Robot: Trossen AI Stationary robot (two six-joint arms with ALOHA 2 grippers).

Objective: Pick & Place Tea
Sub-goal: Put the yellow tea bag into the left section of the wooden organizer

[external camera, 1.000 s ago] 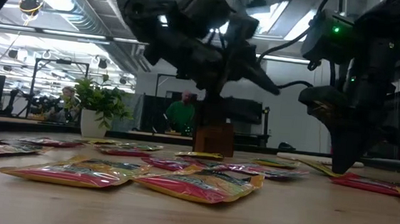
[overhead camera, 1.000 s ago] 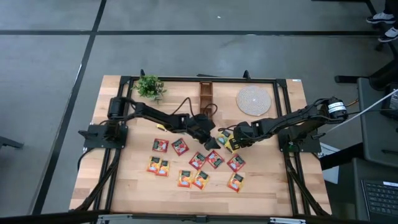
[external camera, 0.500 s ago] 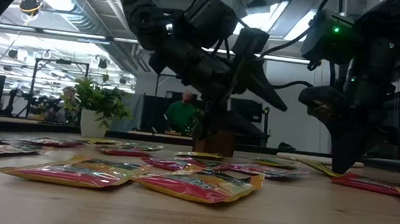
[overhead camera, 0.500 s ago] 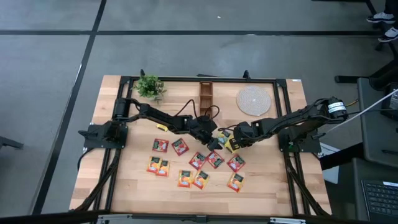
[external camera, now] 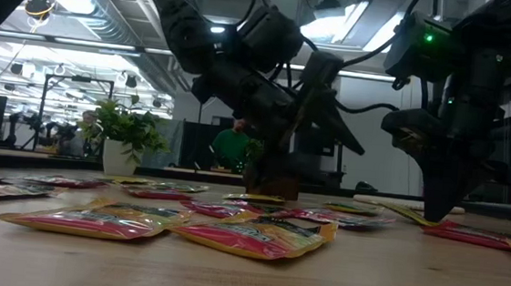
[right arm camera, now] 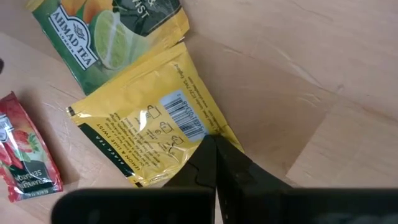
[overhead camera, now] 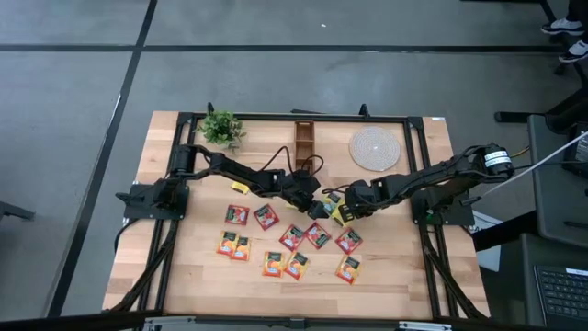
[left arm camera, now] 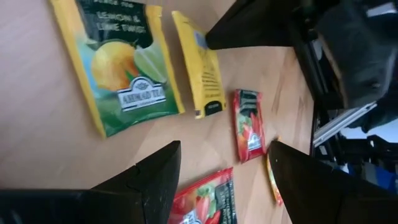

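Most tea sachets (overhead camera: 292, 238) lay loose on the table (overhead camera: 404, 276). The left gripper (left arm camera: 219, 163) hovered open, empty; the right gripper (right arm camera: 214, 163), closed, pinched the yellow sachet (right arm camera: 146, 130).

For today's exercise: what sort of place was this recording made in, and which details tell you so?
Most likely a robotics lab or workshop in a large open industrial hall. Clues: two arms mounted on a black-framed wooden table, exposed ceiling ducts and strip lighting in the low view, and a person in green at benches behind.
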